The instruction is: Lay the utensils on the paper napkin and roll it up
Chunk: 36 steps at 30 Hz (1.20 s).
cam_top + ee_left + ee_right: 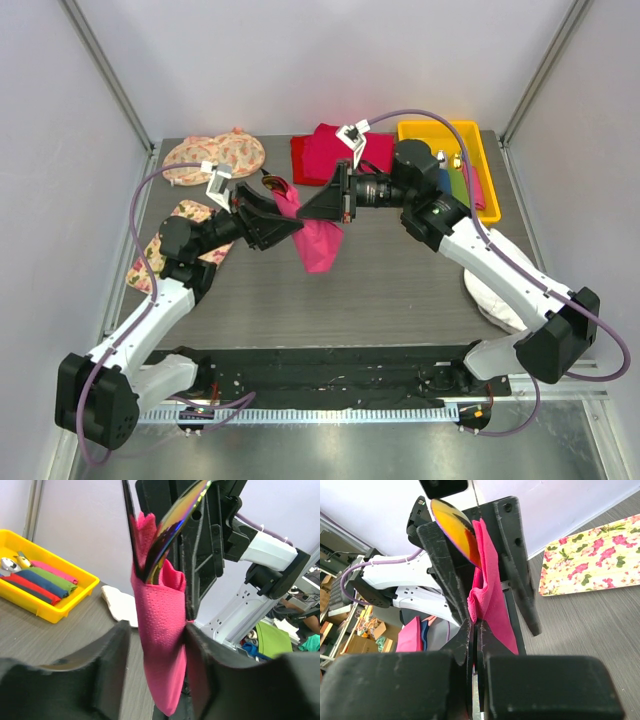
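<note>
Paper napkin (pixel 318 245): one roll, right claw (pixel 474 627) pinching, left claw (pixel 157 627) flanking.

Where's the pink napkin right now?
Top view, centre: the paper napkin is held up between the left gripper and right gripper, utensils inside.

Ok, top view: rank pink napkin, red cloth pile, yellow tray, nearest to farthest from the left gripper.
1. paper napkin, between the fingers of the left gripper.
2. red cloth pile, beyond it at the far edge.
3. yellow tray, far right corner.
</note>
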{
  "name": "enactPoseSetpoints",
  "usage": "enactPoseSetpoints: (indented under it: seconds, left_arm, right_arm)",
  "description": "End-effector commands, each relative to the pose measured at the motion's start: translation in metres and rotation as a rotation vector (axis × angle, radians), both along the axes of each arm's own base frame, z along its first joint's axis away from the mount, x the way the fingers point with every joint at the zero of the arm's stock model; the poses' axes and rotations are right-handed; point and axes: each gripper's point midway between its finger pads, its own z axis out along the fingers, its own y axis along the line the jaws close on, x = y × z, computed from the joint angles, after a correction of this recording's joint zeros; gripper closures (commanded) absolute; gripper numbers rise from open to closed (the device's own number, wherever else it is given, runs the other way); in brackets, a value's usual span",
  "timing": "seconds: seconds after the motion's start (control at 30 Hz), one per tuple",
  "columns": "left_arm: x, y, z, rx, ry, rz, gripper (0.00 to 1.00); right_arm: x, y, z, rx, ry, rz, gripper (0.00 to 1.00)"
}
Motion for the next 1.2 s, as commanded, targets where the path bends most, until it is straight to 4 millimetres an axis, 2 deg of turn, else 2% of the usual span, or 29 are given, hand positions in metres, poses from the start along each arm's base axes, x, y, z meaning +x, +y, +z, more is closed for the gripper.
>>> enactPoseSetpoints:
  seconds: [0.0,0.13,0.23,0.27,0.37,0.53,0.6,0.67,0.7,0.83,0.93,1.03,1.1,1.17]
  left_arm:
    - [-0.006,0.0,0.022,-0.029,-0.082,-0.01,0.55]
    - [-0.008,0.0,0.026,-0.037,-0.077,-0.024,0.66]
    - [-0.011,-0.001,0.029,-0.037,-0.082,-0.043,0.81]
    - [-0.012,-0.001,0.029,-0.037,-0.076,-0.046,0.89]
    - [-0.011,-0.001,0.028,-0.039,-0.058,-0.052,1.0]
    - [-0.009,-0.001,0.028,-0.04,-0.03,-0.049,1.0]
    - [-0.009,-0.001,0.029,-0.04,-0.032,-0.05,1.0]
    - [-0.008,-0.001,0.031,-0.041,-0.031,-0.043,1.0]
    - [-0.008,-0.001,0.031,-0.041,-0.028,-0.043,1.0]
    - [-0.003,0.001,0.035,-0.047,-0.019,-0.028,1.0]
    - [0.0,0.001,0.037,-0.048,-0.007,-0.022,1.0]
    - [0.002,0.001,0.039,-0.049,-0.011,-0.023,1.0]
    - [0.002,0.0,0.04,-0.049,-0.007,-0.025,1.0]
    - [0.003,0.0,0.041,-0.05,-0.002,-0.024,1.0]
  right_arm:
    - [-0.016,-0.008,0.038,0.093,-0.095,0.018,0.99]
    - [-0.015,-0.009,0.034,0.086,-0.092,0.005,0.99]
    - [-0.013,-0.01,0.035,0.086,-0.098,-0.006,0.99]
    - [-0.012,-0.01,0.034,0.085,-0.098,-0.011,0.99]
    - [-0.009,-0.011,0.031,0.073,-0.105,-0.028,0.99]
    - [-0.004,-0.015,0.033,0.066,-0.13,-0.056,0.99]
    - [0.001,-0.021,0.033,0.058,-0.133,-0.076,0.75]
    - [0.004,-0.026,0.032,0.048,-0.13,-0.086,0.59]
    - [0.008,-0.03,0.031,0.041,-0.132,-0.1,0.45]
    - [0.008,-0.046,0.022,-0.014,-0.152,-0.14,0.22]
    - [0.002,-0.054,0.001,-0.083,-0.161,-0.142,0.18]
    - [-0.004,-0.066,-0.02,-0.153,-0.173,-0.159,0.18]
    - [-0.006,-0.072,-0.025,-0.171,-0.197,-0.168,0.2]
    - [-0.007,-0.076,-0.033,-0.191,-0.192,-0.179,0.28]
